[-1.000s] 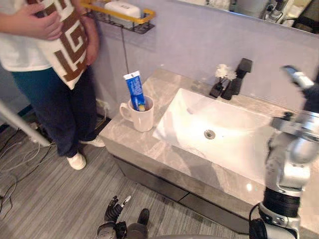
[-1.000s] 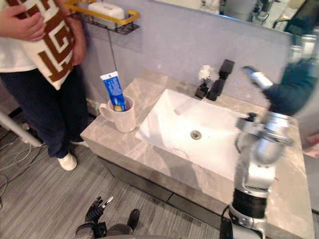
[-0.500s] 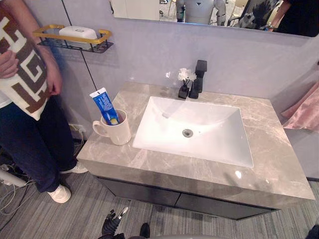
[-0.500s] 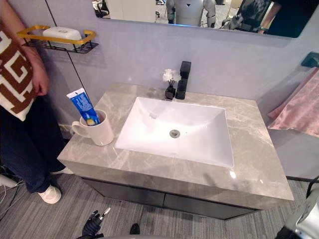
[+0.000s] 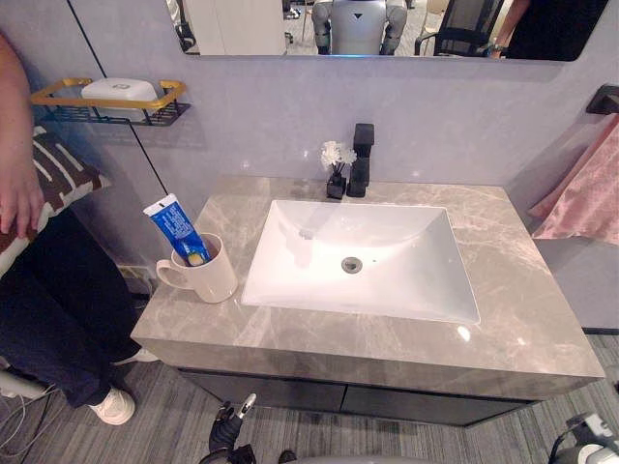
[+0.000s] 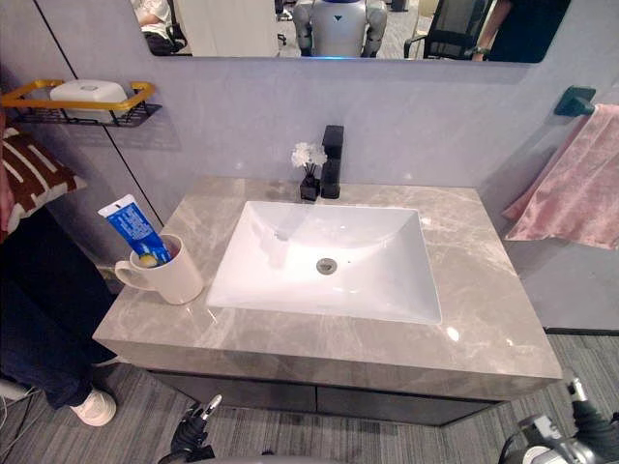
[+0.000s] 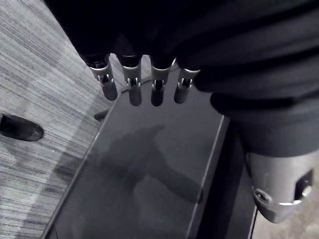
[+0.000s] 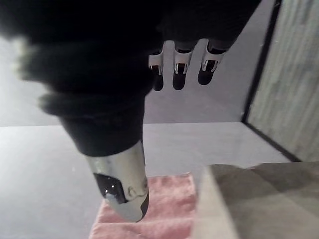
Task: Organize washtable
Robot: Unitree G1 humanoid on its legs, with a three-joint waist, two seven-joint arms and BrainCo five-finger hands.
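Observation:
The grey marble washtable (image 5: pixel 522 290) holds a white sink (image 5: pixel 387 237). At its left end stands a cream mug (image 5: pixel 208 278) with a blue toothpaste tube (image 5: pixel 177 227) leaning out of it. A black faucet (image 5: pixel 362 172) and a small white flower (image 5: pixel 335 155) in a black vase stand behind the sink. My left hand (image 7: pixel 132 82) hangs low in front of the dark cabinet, fingers straight, holding nothing. My right hand (image 8: pixel 180 67) hangs low at the right corner, also open and empty.
A white soap bar (image 5: pixel 118 89) lies on a yellow-railed wall shelf (image 5: pixel 58 97) at the upper left. A pink towel (image 5: pixel 580 193) hangs on the right wall. A person (image 5: pixel 39 280) stands close by the counter's left side. A mirror runs above the counter.
The camera has swung to face the washtable squarely. My right arm, raised in front of the counter a second ago, has dropped to the lower right. Nothing on the counter has moved.

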